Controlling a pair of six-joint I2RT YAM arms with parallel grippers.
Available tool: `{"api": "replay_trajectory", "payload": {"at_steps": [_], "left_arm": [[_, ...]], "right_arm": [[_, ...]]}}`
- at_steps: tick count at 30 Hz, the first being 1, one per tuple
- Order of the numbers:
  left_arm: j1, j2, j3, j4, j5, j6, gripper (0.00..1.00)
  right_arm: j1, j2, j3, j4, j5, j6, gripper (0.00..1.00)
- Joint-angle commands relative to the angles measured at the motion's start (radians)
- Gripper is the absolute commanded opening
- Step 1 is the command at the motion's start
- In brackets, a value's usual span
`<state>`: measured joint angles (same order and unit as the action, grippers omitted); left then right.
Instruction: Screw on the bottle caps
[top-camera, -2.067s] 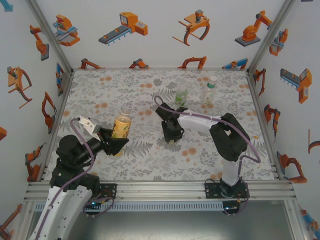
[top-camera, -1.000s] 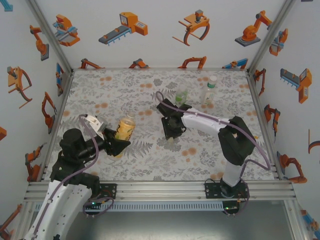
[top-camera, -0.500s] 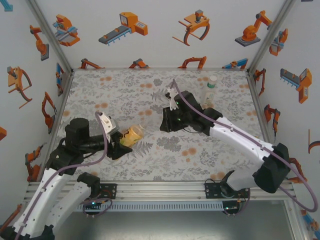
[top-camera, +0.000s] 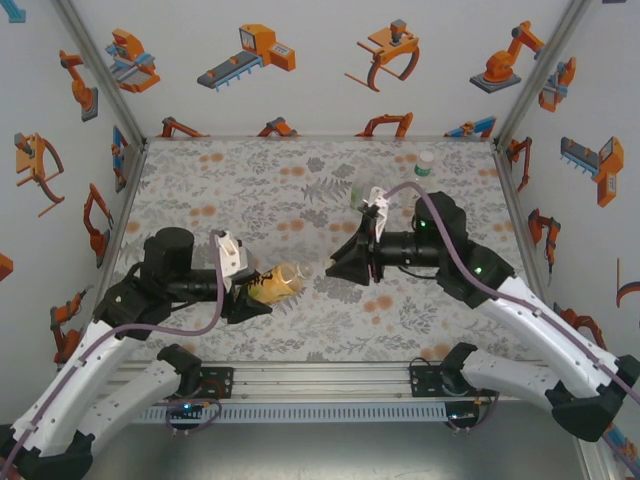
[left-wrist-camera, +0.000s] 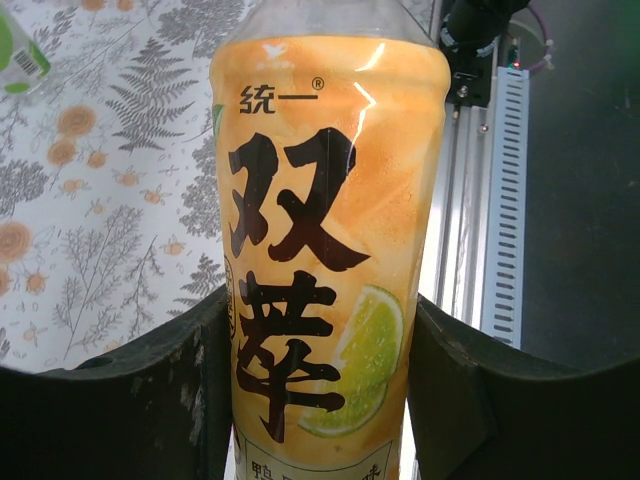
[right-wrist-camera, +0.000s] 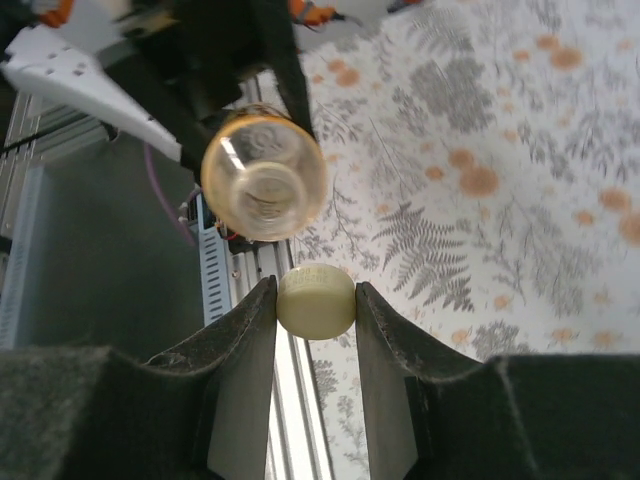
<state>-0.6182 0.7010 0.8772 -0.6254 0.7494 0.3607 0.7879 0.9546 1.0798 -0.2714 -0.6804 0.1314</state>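
The amber-yellow bottle (top-camera: 281, 282) lies tilted almost level above the table, open mouth toward the right, with my left gripper (top-camera: 256, 293) shut on its labelled body (left-wrist-camera: 330, 230). My right gripper (top-camera: 332, 269) faces that mouth from a short gap and is shut on a pale yellowish bottle cap (right-wrist-camera: 315, 299). In the right wrist view the bottle mouth (right-wrist-camera: 263, 188) sits just above and left of the cap, apart from it. The translucent green bottle (top-camera: 359, 189) and the clear bottle (top-camera: 424, 164) with a green-white band stand at the back, partly hidden by the right arm.
The floral table cover (top-camera: 220, 190) spreads to the left and back. An aluminium rail (top-camera: 330, 375) runs along the near edge under both arms. Printed side walls (top-camera: 40, 180) close in the table.
The left arm has tipped the amber bottle from upright to nearly level, mouth to the right. The right arm has stretched out and turned its cap-holding gripper to face that mouth.
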Motion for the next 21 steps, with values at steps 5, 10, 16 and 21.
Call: {"api": "replay_trajectory", "payload": {"at_steps": [5,10,16,21], "left_arm": [[-0.076,0.064,0.082,-0.037,0.022,0.058,0.00],[-0.135,0.119,0.125,-0.082,-0.002,0.088,0.00],[-0.187,0.155,0.145,-0.083,-0.027,0.094,0.00],[-0.203,0.174,0.163,-0.083,-0.037,0.095,0.00]], "right_arm": [[-0.003,-0.046,0.029,-0.017,-0.175,-0.196,0.00],[-0.002,-0.021,0.081,-0.103,-0.222,-0.272,0.00],[-0.001,-0.010,0.083,-0.107,-0.249,-0.304,0.00],[0.000,-0.001,0.075,-0.113,-0.257,-0.305,0.00]]}}
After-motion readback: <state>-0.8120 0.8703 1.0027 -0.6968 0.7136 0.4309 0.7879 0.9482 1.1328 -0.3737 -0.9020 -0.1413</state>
